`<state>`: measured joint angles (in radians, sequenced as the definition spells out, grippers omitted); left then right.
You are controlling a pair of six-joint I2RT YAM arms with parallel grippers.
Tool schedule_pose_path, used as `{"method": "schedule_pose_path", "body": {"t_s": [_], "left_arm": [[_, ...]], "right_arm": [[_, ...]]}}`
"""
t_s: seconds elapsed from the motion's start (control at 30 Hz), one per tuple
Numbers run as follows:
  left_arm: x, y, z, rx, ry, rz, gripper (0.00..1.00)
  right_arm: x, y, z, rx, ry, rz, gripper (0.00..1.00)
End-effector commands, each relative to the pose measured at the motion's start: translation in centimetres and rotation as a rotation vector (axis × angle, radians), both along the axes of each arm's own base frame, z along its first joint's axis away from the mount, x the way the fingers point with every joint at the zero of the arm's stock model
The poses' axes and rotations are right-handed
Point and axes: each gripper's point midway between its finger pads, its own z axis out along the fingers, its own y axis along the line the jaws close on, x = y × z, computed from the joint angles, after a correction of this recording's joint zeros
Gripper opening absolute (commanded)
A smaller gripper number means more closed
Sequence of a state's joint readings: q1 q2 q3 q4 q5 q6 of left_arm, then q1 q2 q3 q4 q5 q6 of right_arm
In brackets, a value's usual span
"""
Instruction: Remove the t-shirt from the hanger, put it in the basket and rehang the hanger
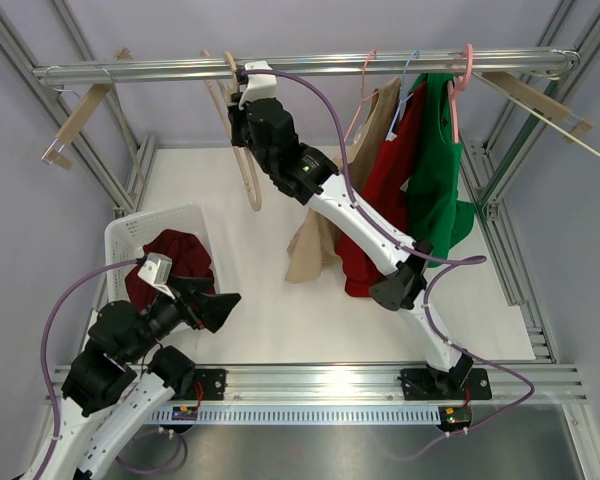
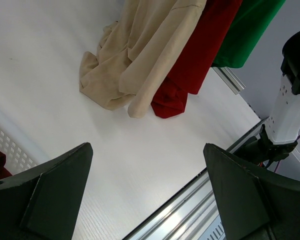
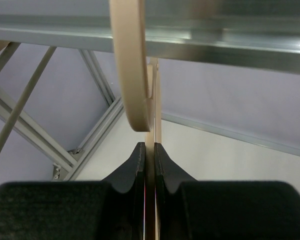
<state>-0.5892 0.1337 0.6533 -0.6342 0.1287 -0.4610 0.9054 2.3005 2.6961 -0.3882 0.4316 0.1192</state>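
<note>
Left pincer (image 1: 217,307), lower left: jaws wide apart, empty. Just beyond, white basket (image 1: 150,220) holding maroon t-shirt (image 1: 180,255), crumpled; judged soft, light, limp, best taken at a bunched fold. Upper centre: right pincer (image 3: 149,147) clamped on wooden hanger (image 1: 250,180), bare, at rail (image 1: 160,70).

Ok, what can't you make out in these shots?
Right wrist view: lower part of the wooden hanger, behind the right gripper shut on it.
Top view: that grip, under the wrist housing.
Top view: part of the dark red shirt in the basket, covered by the left gripper.
Left wrist view: hangers of the tan shirt, red shirt and green shirt, cut by the top edge.
</note>
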Motion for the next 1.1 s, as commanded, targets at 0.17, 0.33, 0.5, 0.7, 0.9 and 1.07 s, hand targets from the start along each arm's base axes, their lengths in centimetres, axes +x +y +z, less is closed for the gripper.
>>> {"method": "schedule_pose_path", "body": {"t_s": [0.17, 0.33, 0.5, 0.7, 0.9, 1.07], "left_arm": [[-0.1, -0.6, 0.8, -0.017, -0.034, -0.036, 0.99], [-0.2, -0.6, 0.9, -0.022, -0.039, -0.036, 0.99], [-0.3, -0.4, 1.1, -0.032, -0.049, -0.032, 0.99], [-0.3, -0.4, 1.0, -0.029, -0.047, -0.034, 0.99], [-0.3, -0.4, 1.1, -0.031, -0.049, -0.028, 0.99], [-0.2, -0.4, 1.0, -0.028, -0.044, -0.026, 0.99]], "right_arm": [[-0.6, -0.4, 0.9, 0.059, 0.009, -0.017, 0.0], [-2.7, -0.8, 3.0, 0.071, -0.016, -0.014, 0.03], [-5.0, -2.3, 4.1, 0.089, 0.008, 0.012, 0.6], [-9.6, -7.3, 7.9, 0.181, 0.011, 0.052, 0.7], [-10.3, -14.0, 6.0, 0.122, 0.057, -0.147, 0.54], [-8.6, -21.8, 4.3, 0.09, 0.1, -0.412, 0.35]]}}
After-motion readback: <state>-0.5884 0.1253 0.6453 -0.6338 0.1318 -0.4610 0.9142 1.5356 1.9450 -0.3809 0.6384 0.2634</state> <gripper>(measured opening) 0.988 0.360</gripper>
